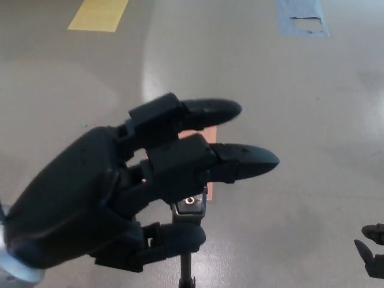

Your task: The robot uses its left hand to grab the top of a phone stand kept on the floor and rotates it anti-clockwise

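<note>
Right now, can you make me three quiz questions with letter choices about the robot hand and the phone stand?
1. Where is the phone stand top?
A. beside the yellow floor patch
B. between the left robot hand's thumb and fingers
C. under the right robot hand

2. What colour is the floor patch at top left?
A. yellow
B. green
C. purple

3. How is the left robot hand?
A. flat on the floor
B. out of sight
C. curled around the stand's top, fingers apart

Answers: 1 B, the stand's top shows in the gap below the fingers. 2 A, it looks plainly yellow. 3 C, the fingers arch over it, not clamped.
</note>
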